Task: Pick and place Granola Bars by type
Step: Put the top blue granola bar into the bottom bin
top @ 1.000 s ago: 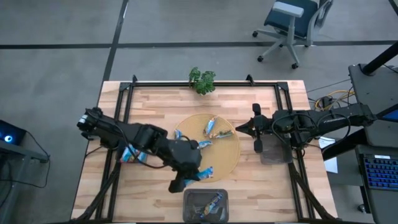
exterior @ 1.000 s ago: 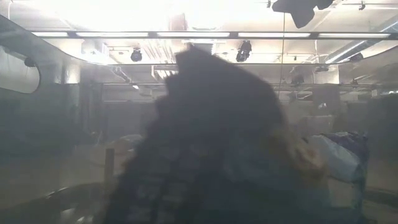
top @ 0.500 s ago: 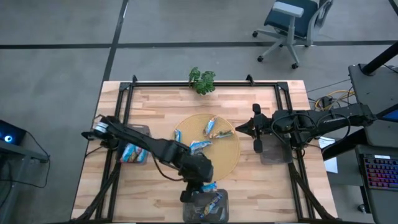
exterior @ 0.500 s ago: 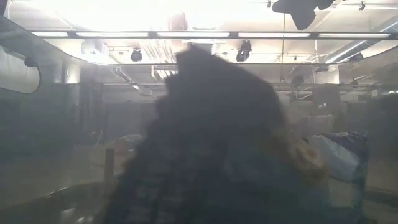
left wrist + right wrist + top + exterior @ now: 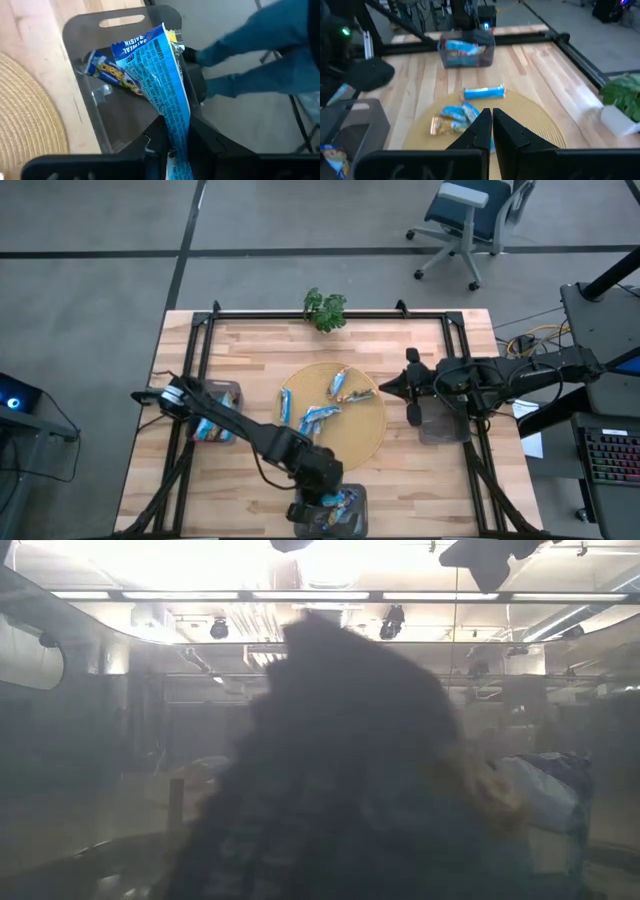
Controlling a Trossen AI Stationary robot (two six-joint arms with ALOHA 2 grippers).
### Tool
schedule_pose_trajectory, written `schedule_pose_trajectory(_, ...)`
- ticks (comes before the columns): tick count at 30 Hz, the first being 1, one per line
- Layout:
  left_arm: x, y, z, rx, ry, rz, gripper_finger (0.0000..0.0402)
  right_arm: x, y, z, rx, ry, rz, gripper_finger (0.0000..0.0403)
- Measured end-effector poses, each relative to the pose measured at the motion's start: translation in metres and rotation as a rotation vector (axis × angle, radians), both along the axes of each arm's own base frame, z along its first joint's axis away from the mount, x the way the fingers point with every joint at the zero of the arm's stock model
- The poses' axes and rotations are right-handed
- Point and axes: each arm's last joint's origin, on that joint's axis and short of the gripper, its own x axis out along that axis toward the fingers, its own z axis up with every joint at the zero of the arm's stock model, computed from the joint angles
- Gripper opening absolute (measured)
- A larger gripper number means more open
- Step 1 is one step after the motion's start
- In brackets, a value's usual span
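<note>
The wooden table (image 5: 250,360) has pale planks and a black frame around its edges. At its middle lies a round woven mat (image 5: 372,430), with several blue granola bars (image 5: 318,416) scattered on it. A small grey bin (image 5: 222,392) sits on the table near the left edge, holding blue bars. Another grey bin (image 5: 358,492) stands at the near edge, in front of the mat, and a third (image 5: 440,430) sits by the right edge. A small potted plant (image 5: 325,308) stands at the far edge.
</note>
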Motion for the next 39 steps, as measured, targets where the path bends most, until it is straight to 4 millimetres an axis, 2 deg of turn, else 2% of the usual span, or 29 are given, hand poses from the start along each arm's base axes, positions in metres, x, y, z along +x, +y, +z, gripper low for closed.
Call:
schedule_pose_trajectory(6,-0.004,-0.011,-0.001,0.074,-0.026,0.101,0.0039,-0.003,-0.001,-0.008,-0.011,0.086,-0.001,0.0008)
schedule_pose_trajectory(12,-0.008,-0.023,-0.003,0.080,-0.045,0.071,0.0039,-0.006,-0.001,-0.013,-0.025,0.146,0.001,0.0008)
schedule_pose_trajectory(25,0.019,-0.034,-0.054,0.078,0.011,0.190,0.0039,-0.006,-0.001,-0.013,-0.039,0.155,0.009,0.0008)
schedule_pose_trajectory(39,0.021,-0.035,-0.077,0.092,0.114,0.226,0.0039,-0.006,-0.001,-0.013,-0.050,0.156,0.015,0.0008)
